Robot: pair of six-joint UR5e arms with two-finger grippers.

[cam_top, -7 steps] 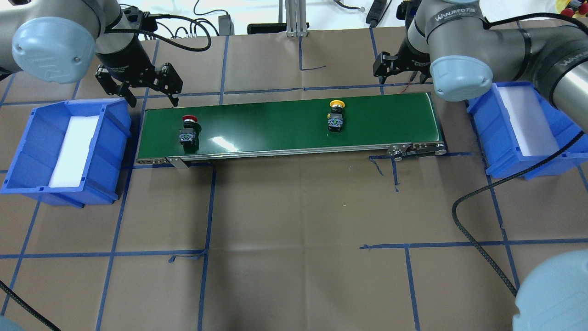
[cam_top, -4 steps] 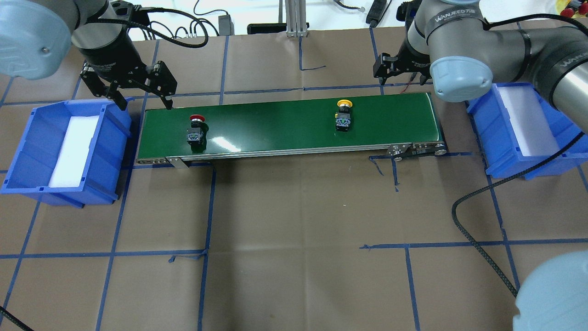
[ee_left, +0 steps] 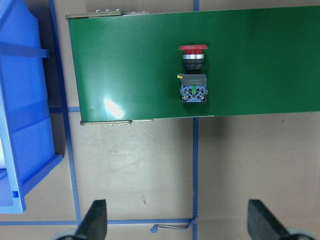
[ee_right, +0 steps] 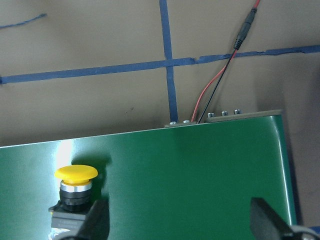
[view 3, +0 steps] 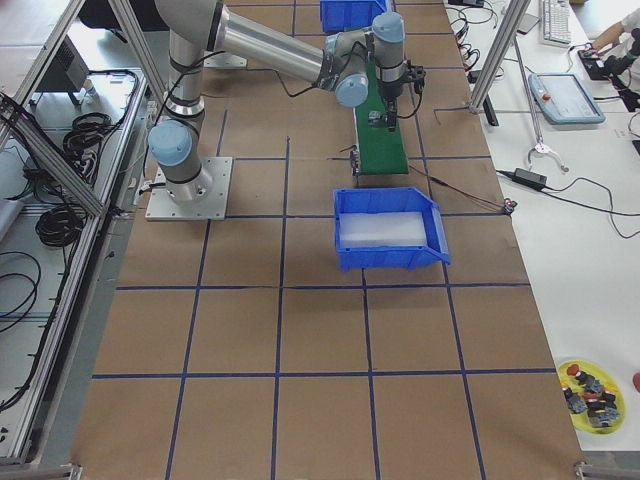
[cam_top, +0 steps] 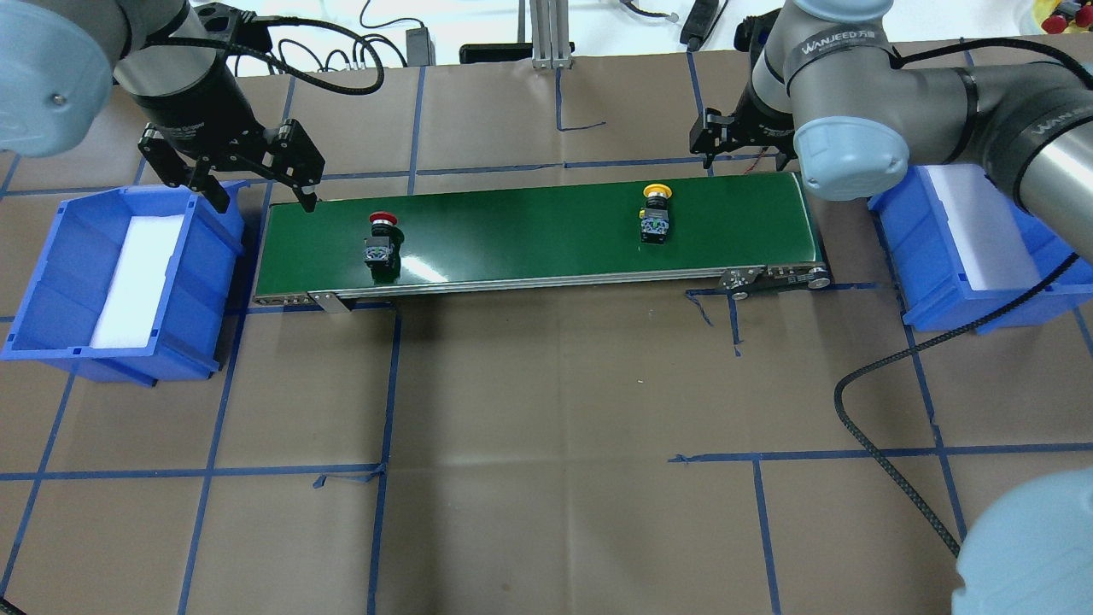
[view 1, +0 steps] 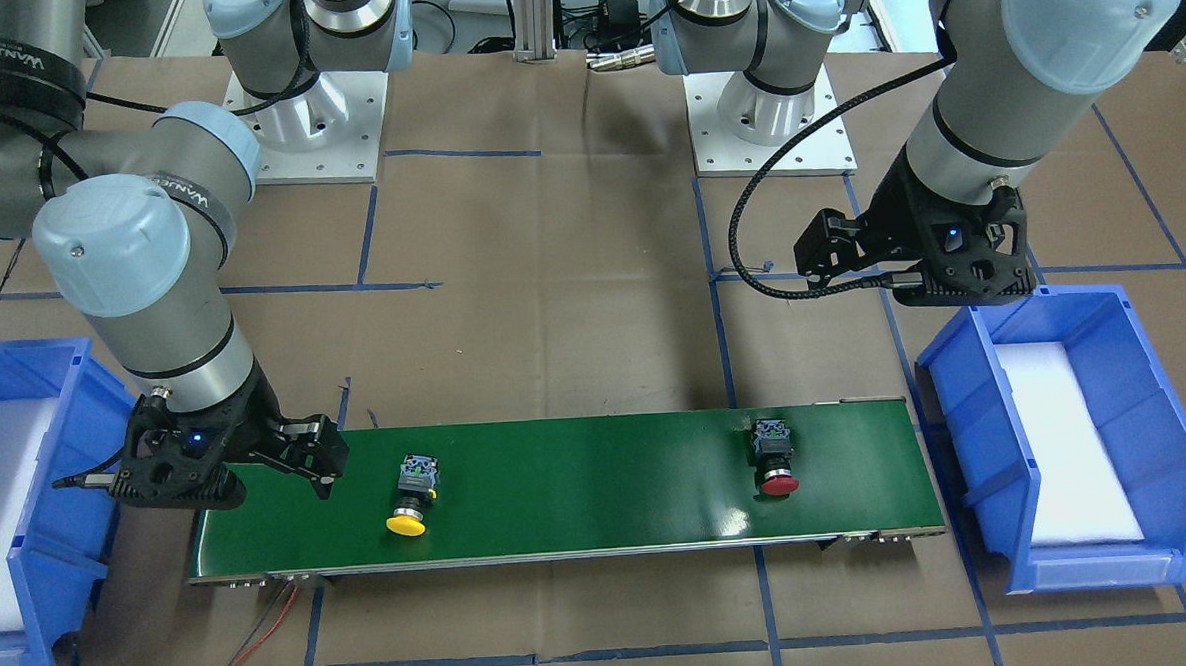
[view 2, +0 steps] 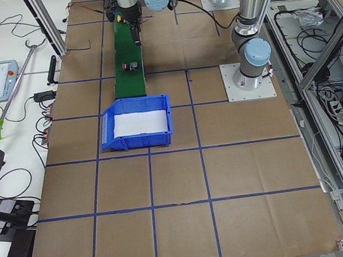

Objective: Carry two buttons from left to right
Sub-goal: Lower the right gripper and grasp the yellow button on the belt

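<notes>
The red-capped button (cam_top: 382,239) lies on the left part of the green conveyor belt (cam_top: 529,231). It also shows in the front view (view 1: 774,460) and the left wrist view (ee_left: 193,75). The yellow-capped button (cam_top: 655,213) lies on the right part of the belt, and shows in the front view (view 1: 415,491) and the right wrist view (ee_right: 75,192). My left gripper (cam_top: 266,203) is open and empty high above the table, on my side of the belt. My right gripper (cam_top: 734,137) is open and empty above the belt's far right end, beyond the yellow button.
A blue bin (cam_top: 51,282) with a white foam liner stands left of the belt, and another blue bin (cam_top: 939,290) stands at its right. A red and black wire (ee_right: 225,75) runs from the belt's right end. Blue tape lines cross the brown table.
Both buttons have travelled to the right along the belt. My left gripper has risen, still open. The right gripper has hardly moved.
</notes>
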